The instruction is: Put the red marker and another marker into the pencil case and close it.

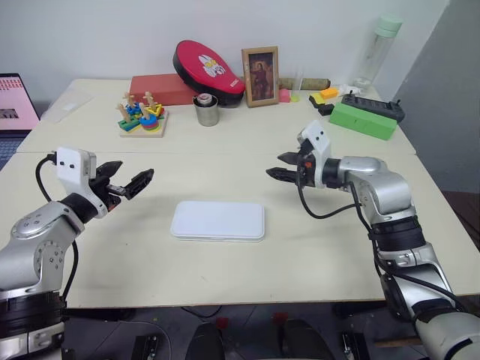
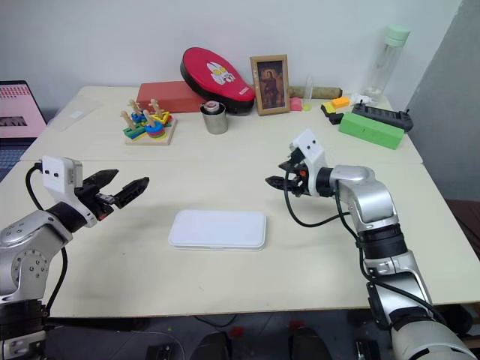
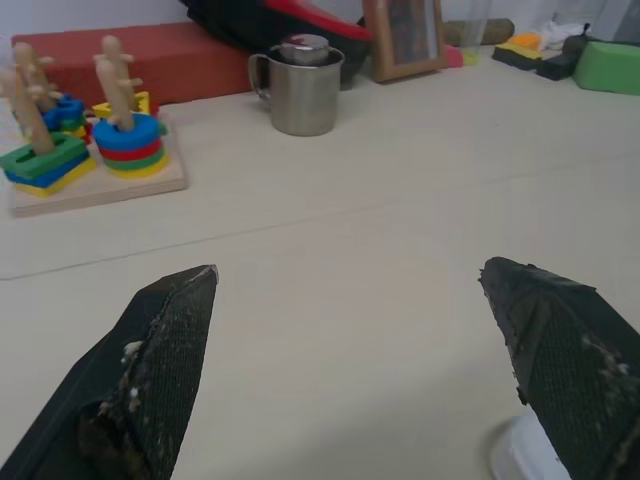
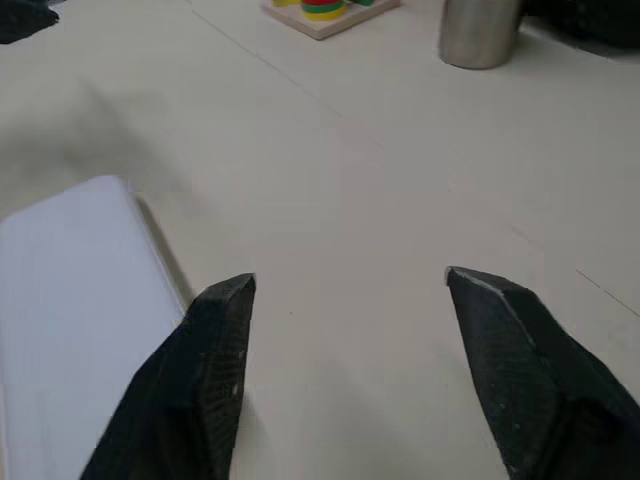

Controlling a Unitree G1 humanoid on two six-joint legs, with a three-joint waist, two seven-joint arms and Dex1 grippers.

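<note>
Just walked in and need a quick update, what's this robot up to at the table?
Nothing is being held. The flat white plastic pencil case lies closed on the cream table. The left gripper and right gripper hover open on either side of it, touching nothing. No markers are visible outside the case.

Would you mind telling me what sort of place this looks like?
Probably an indoor robot test room: a cream table against a plain wall holds props such as a stacking toy, a metal cup and a framed picture.

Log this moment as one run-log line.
pencil case: shut, flat on table | left end effector: open, empty | right end effector: open, empty | markers: unseen
</note>
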